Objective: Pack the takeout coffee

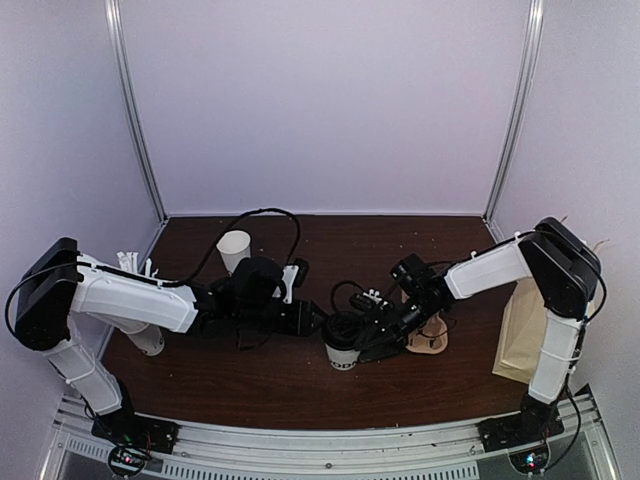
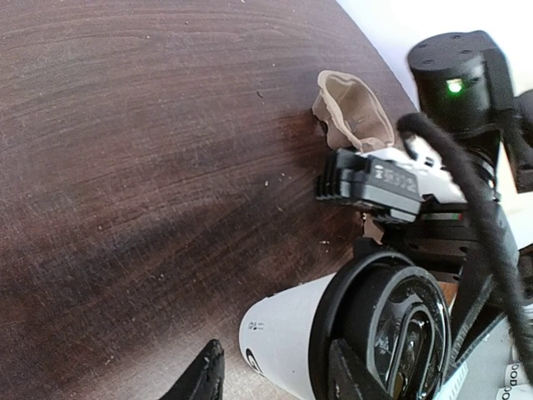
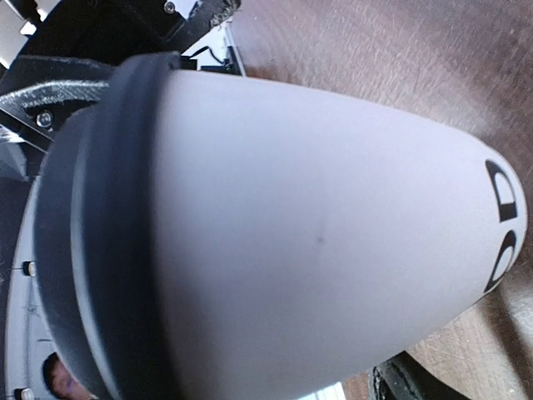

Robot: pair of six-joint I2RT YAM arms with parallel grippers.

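The takeout coffee (image 1: pixel 342 352) stands upright mid-table, a white paper cup (image 2: pixel 283 337) with dark print under a black lid (image 2: pixel 391 325). My left gripper (image 1: pixel 318 322) reaches it from the left, rolled on its side and open (image 2: pixel 281 379). One finger sits in front of the lid, and the other is apart from the cup's base. My right gripper (image 1: pixel 362 338) comes in from the right. In its wrist view the cup (image 3: pixel 316 233) fills the space between the jaws. Only one finger (image 3: pixel 408 385) shows, low beside the cup wall, and contact is not visible.
The brown pulp cup carrier (image 1: pixel 428 340) lies just behind the right gripper (image 2: pixel 354 112). A brown paper bag (image 1: pixel 520 340) stands at the right wall. An empty white cup (image 1: pixel 233 250) stands at the back left, and a cup of straws (image 1: pixel 135 265) at the far left.
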